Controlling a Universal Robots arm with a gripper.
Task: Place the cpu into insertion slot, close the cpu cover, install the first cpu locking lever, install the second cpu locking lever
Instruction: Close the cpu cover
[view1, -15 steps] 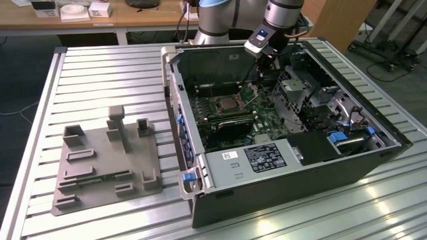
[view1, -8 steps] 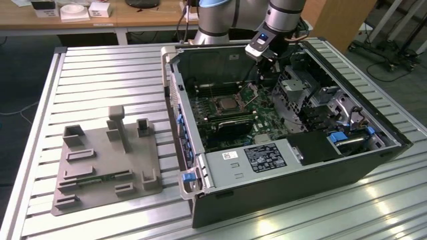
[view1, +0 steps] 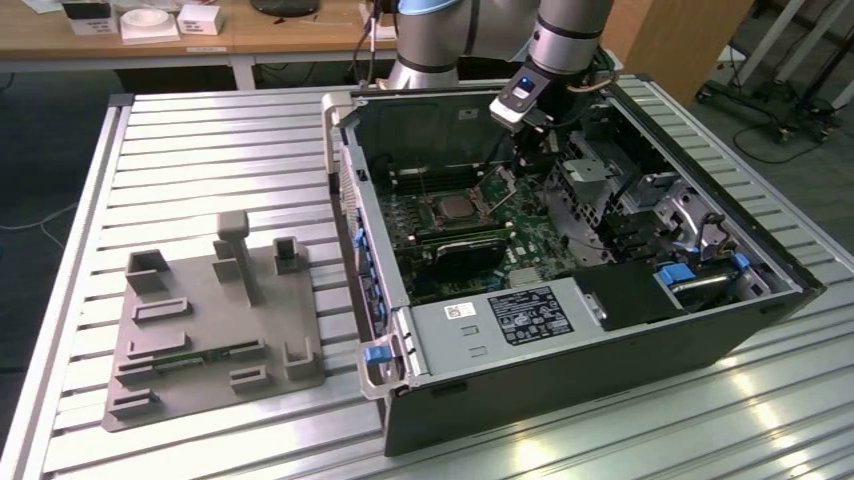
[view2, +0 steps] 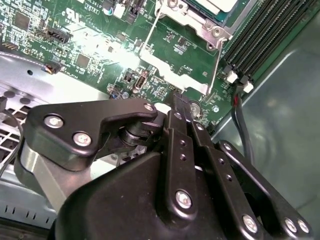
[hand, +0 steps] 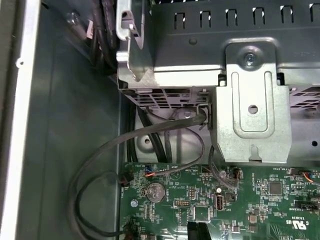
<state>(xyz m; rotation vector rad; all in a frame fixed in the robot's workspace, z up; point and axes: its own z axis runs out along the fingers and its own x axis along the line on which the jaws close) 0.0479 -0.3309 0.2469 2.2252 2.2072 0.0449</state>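
Exterior view shows the table (view1: 200, 140) carrying the open case (view1: 534, 385), with the cpu (view1: 455, 208) seated in the slot (view1: 433, 199); second wrist view shows the empty end effector (view2: 183, 103) clenched near the raised cpu cover, where a skewed push could bend it.

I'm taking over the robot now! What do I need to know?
Gripper: shut, holding nothing, low over the green motherboard near the insertion slot.
Cpu: seated in the slot; the cpu cover appears raised beside it.
Locking levers: thin wire rods beside the socket, with the raised cpu cover close to the gripper's tip; neither lever is latched yet.
Left: closing the cpu cover, then both levers.
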